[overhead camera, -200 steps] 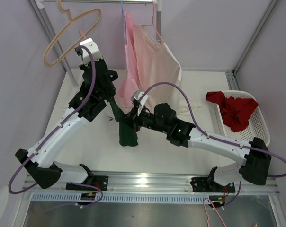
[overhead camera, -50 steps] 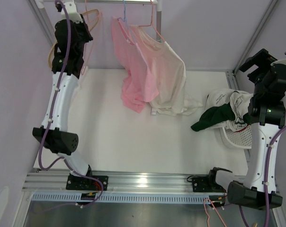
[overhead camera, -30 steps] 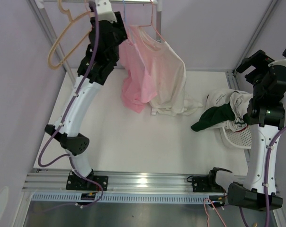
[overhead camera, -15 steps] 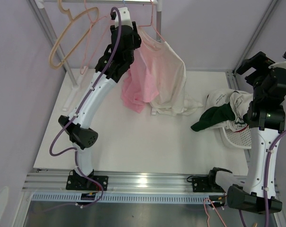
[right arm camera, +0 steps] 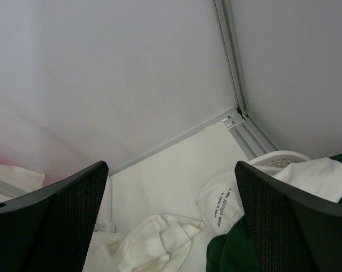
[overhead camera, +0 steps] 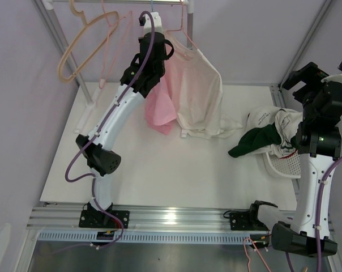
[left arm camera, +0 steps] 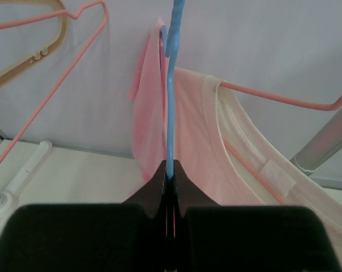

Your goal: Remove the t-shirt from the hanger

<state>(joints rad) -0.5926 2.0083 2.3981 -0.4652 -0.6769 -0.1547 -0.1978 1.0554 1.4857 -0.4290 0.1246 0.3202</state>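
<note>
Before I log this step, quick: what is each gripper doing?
Left gripper: shut on the blue hanger.
Right gripper: open, holding nothing.

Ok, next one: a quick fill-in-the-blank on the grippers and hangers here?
1. The left gripper is shut on a thin hanger coloured ____.
2. The right gripper holds nothing; it is ____.
3. The cream t-shirt hangs on a wire hanger coloured ____.
Missing words: blue; open; pink.
</note>
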